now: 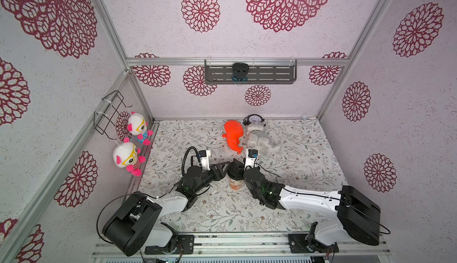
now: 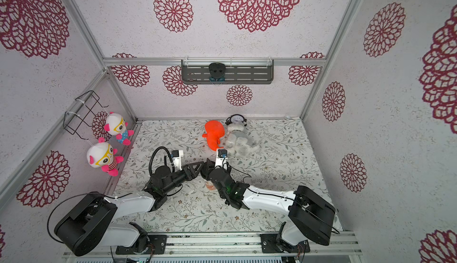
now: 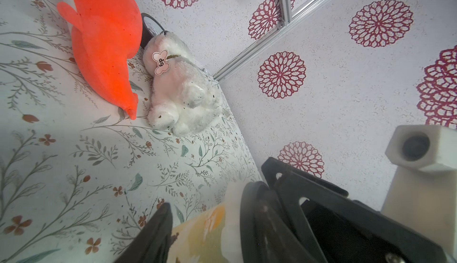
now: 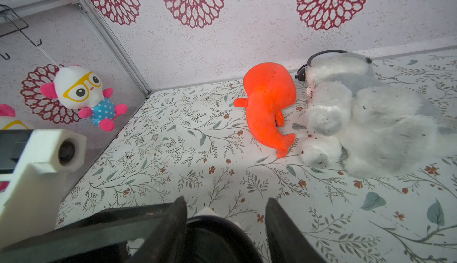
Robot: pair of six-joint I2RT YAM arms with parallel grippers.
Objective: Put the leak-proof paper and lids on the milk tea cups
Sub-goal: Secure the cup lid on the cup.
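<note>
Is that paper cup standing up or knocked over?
Upright: the cup stands on its base on the table, with a black lid over its mouth.

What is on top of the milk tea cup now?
A black round lid sits on the mouth of the cup, and a white paper corner sticks out under it. The lid hides the rest of the paper and the cup's inside.

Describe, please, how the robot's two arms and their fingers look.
The left arm and right arm have white shells between bulky black joints. Thin black cables run along both; a thick black hose loops at the left wrist. Each wrist bears a white camera block and black triangular fingers with cut-outs.
</note>
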